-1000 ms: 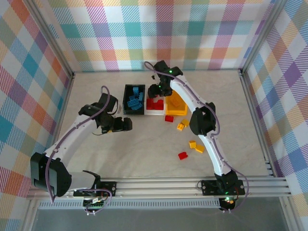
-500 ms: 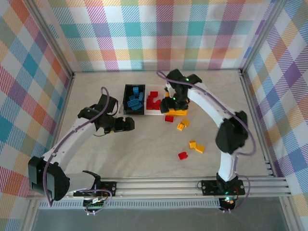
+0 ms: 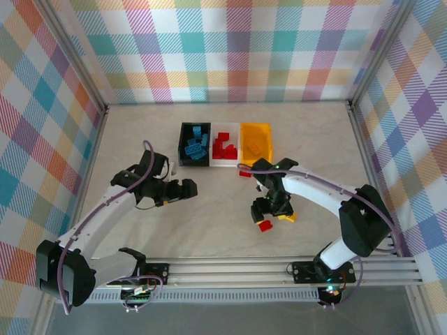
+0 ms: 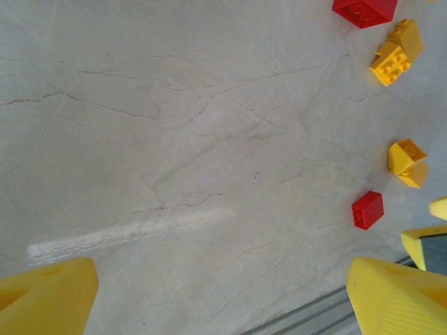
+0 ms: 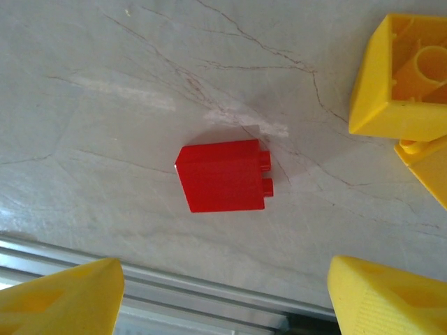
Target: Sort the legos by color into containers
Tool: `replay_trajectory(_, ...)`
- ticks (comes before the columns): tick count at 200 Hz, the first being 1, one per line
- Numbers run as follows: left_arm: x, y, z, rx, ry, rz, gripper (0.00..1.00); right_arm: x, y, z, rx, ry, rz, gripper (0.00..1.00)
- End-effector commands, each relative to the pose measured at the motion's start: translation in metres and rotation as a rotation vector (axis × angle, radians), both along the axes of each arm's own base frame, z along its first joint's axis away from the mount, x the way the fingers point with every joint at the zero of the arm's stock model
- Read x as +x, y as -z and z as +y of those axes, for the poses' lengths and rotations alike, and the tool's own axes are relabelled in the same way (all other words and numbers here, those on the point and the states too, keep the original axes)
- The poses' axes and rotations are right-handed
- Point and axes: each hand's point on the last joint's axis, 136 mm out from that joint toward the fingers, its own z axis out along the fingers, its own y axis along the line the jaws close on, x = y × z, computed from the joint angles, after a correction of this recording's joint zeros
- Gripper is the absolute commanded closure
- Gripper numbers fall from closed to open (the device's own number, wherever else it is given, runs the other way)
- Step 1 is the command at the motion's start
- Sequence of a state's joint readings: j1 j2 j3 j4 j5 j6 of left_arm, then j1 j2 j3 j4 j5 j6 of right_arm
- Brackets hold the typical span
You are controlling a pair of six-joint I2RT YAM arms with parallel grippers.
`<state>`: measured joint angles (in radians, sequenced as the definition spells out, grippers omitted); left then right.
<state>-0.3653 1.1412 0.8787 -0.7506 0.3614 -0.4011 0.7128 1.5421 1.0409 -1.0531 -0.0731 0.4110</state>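
We are holding our right jaws wide and empty above the red lego [image 5: 223, 185] on the desk [image 5: 105, 105], lining up a pick for the white bin [image 3: 225, 165]; left jaws hanging wide.

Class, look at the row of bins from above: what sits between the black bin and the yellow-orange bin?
The white bin, with red legos in it, stands between the black bin and the yellow-orange bin; the top external view shows this.

— Top view?
— Fixed high above the near edge, looking down over the whole tabletop [image 3: 314, 139].
— Wrists?
— Facing down; right very near, left farther off. Sharing, across all three, one red brick [image 5: 225, 176] by the front rail [image 3: 230, 265].
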Motion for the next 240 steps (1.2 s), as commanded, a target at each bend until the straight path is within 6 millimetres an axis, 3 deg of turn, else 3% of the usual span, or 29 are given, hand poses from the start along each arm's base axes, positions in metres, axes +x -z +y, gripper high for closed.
replay_trajectory(1,-0.003,-0.006,-0.007,-0.036,0.015,-0.008,0.08,-0.002,0.011,0.012,0.026,0.000,0.000,0.23)
replay_trajectory(47,-0.009,-0.007,-0.002,-0.013,0.014,-0.009,0.07,-0.001,0.031,0.018,0.013,-0.011,0.002,0.25)
replay_trajectory(83,-0.010,-0.007,0.000,-0.002,0.016,-0.004,0.07,0.000,0.043,0.010,-0.032,-0.018,-0.001,0.26)
replay_trajectory(162,-0.009,-0.008,0.000,0.002,0.011,0.001,0.07,0.002,0.055,0.004,-0.071,-0.024,-0.013,0.30)
replay_trajectory(240,-0.006,-0.008,-0.001,-0.002,0.003,0.006,0.07,0.000,0.069,-0.002,-0.102,-0.020,-0.001,0.41)
